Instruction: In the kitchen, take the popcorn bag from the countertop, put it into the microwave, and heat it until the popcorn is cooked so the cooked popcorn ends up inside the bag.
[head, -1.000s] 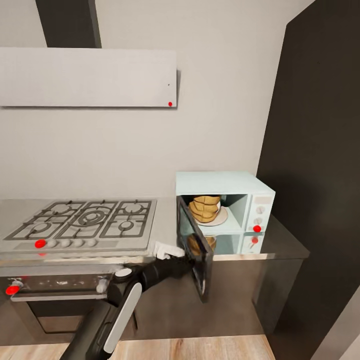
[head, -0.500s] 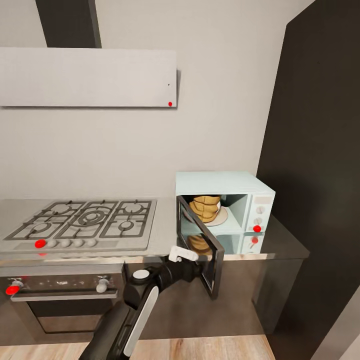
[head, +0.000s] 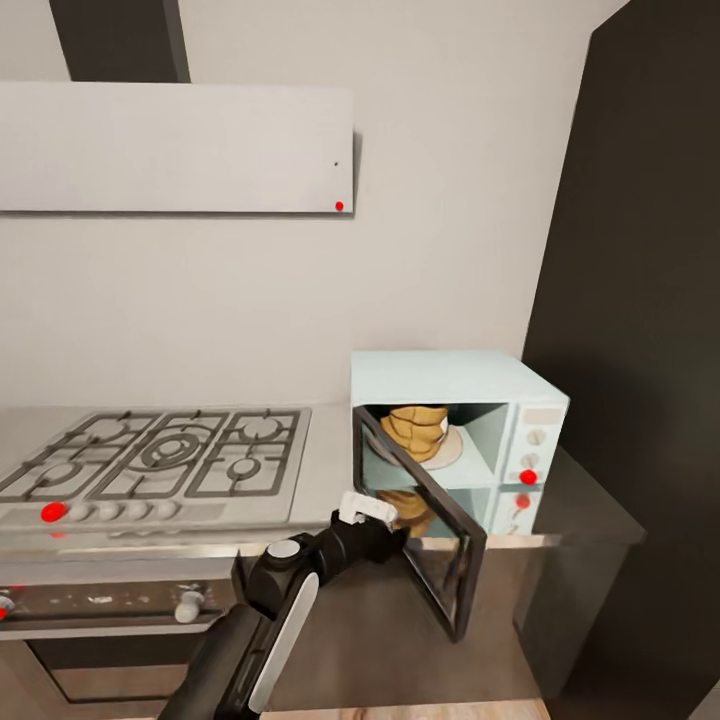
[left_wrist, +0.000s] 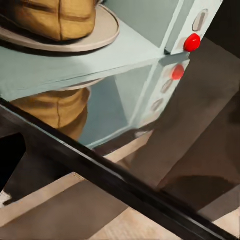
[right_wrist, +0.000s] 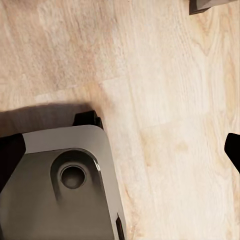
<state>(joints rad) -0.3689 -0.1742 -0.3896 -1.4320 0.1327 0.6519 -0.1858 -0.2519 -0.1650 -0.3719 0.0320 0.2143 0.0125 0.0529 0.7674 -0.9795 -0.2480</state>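
The pale-blue microwave (head: 455, 375) stands on the grey countertop (head: 325, 470) to the right of the hob. Its dark glass door (head: 430, 540) hangs partly open, angled toward me. Inside, the tan popcorn bag (head: 418, 428) stands upright on a cream plate (head: 448, 455); the left wrist view shows the bag (left_wrist: 60, 17) close up, with its reflection in the glass. My left gripper (head: 392, 530) rests against the door's outer face, fingers spread, one dark finger (left_wrist: 11, 160) at the picture's edge. My right gripper (right_wrist: 121, 152) hangs open over the wooden floor (right_wrist: 165, 75).
A gas hob (head: 160, 460) with red-dotted knobs lies left of the microwave, a steel oven (head: 100, 610) under it and a white hood (head: 175, 145) above. A tall dark cabinet (head: 650, 300) closes off the right side. My grey base (right_wrist: 60, 185) shows below the right gripper.
The microwave door has swung from straight out toward shut, with my left gripper following it to the right. The head camera has also shifted slightly.
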